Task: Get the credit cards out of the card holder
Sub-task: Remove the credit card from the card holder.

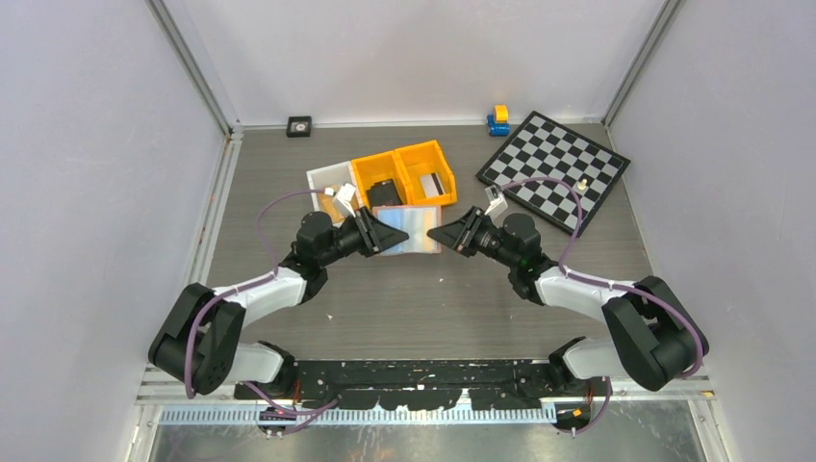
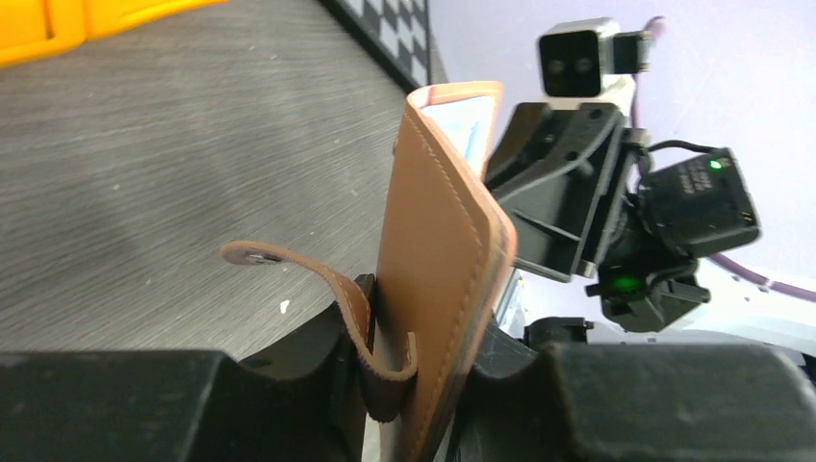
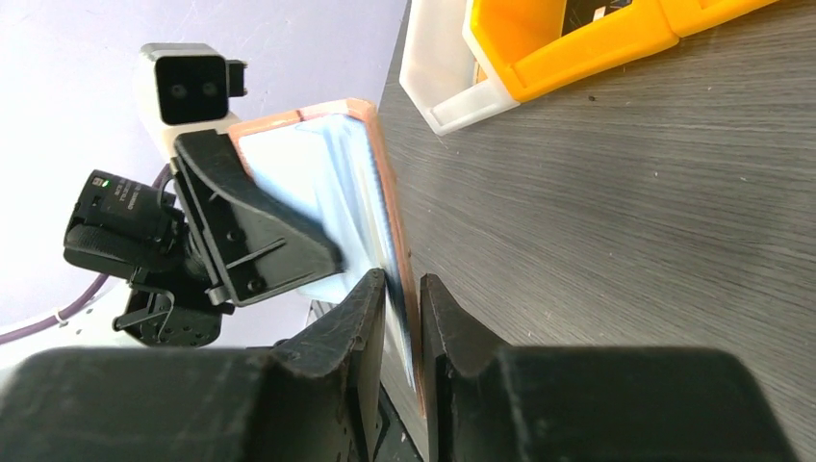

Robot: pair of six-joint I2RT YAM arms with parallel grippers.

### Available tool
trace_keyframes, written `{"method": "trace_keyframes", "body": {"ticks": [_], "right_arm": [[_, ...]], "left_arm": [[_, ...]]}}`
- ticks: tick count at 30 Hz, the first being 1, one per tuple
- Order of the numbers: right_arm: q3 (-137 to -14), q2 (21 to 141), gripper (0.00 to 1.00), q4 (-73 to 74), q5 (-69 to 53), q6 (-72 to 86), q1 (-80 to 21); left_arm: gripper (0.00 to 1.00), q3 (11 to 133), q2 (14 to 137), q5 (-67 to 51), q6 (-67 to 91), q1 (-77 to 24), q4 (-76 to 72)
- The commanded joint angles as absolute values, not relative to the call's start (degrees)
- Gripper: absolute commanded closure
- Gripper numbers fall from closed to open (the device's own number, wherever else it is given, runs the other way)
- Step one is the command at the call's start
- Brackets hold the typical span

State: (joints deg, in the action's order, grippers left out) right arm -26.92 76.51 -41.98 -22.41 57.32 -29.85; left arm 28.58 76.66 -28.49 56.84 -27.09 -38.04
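The card holder (image 1: 416, 229) is open and held up off the table between my two grippers, its glossy clear pockets facing up. My left gripper (image 1: 390, 234) is shut on its left edge. In the left wrist view its jaws (image 2: 423, 337) clamp the tan leather (image 2: 438, 260), and the snap tab (image 2: 318, 274) curls loose to the left. My right gripper (image 1: 441, 234) is shut on the right edge. In the right wrist view its jaws (image 3: 404, 289) pinch the tan rim and the clear pocket (image 3: 318, 183). I cannot make out the credit cards apart from the shiny pockets.
Two orange bins (image 1: 404, 173) and a white tray (image 1: 327, 178) stand just behind the holder; one bin holds a chunky black item (image 1: 385, 192). A chessboard (image 1: 553, 168) lies at the back right, with a blue and yellow toy (image 1: 497, 119) behind it. A small black square (image 1: 299, 126) sits by the back wall.
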Motion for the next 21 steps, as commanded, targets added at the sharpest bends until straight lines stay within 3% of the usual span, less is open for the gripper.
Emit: {"method": "trace_keyframes", "body": {"ticks": [1, 3, 6, 10, 16, 21], "right_arm": [[-29.36, 77.19, 0.76, -44.06, -23.35, 57.35, -30.06], [-29.36, 77.70, 0.76, -45.35, -24.18, 57.95, -29.99], [-29.16, 78.42, 0.86, -48.03, -25.61, 59.12, -30.05], [-28.77, 78.39, 0.95, -50.22, -26.26, 59.92, -29.98], [-31.45, 74.48, 1.00, -34.43, -19.84, 54.18, -30.13], [-32.29, 71.11, 1.00, -26.54, -13.93, 51.34, -30.22]], "left_arm": [[0.72, 27.88, 73.67, -31.55, 59.22, -26.74, -49.02], [0.75, 27.62, 73.86, -32.13, 60.25, -26.56, -50.50], [0.75, 27.68, 74.54, -33.10, 61.31, -26.30, -52.27], [0.61, 28.00, 73.83, -30.37, 59.36, -25.62, -46.59], [0.29, 33.21, 65.36, -11.50, 48.73, -25.60, -12.15], [0.21, 33.55, 61.10, -4.05, 46.32, -26.66, -6.47]]}}
